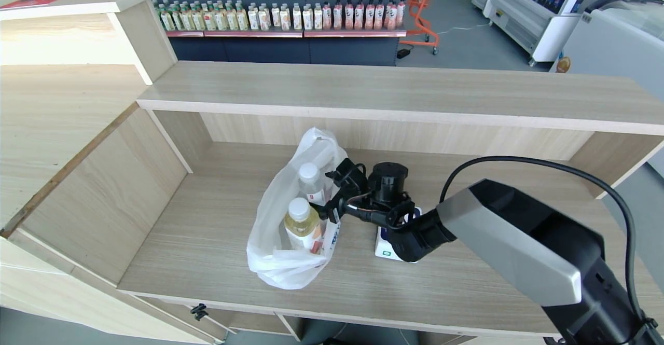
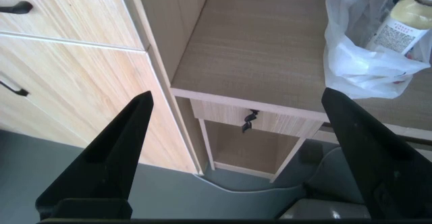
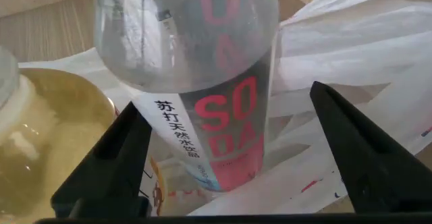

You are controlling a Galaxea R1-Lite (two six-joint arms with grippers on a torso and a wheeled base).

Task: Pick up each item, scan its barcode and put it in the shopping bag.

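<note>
Right gripper (image 3: 227, 97): I see its fingers spread apart, one on each side of the soda bottle (image 3: 202, 55), and they do not pinch it.
Soda bottle: it stands upright inside the shopping bag (image 1: 272, 215), between the right fingers.
Yellow bottle (image 1: 302, 223): it is also in the bag, just beside the right gripper.
Scanner (image 1: 385, 247): it lies on the counter (image 1: 207, 241) behind the right gripper, under its wrist.
Left gripper (image 2: 237, 94): its fingers are wide apart and hold nothing. It hangs off the counter's front edge, and the bag is near, ahead of one finger.
</note>
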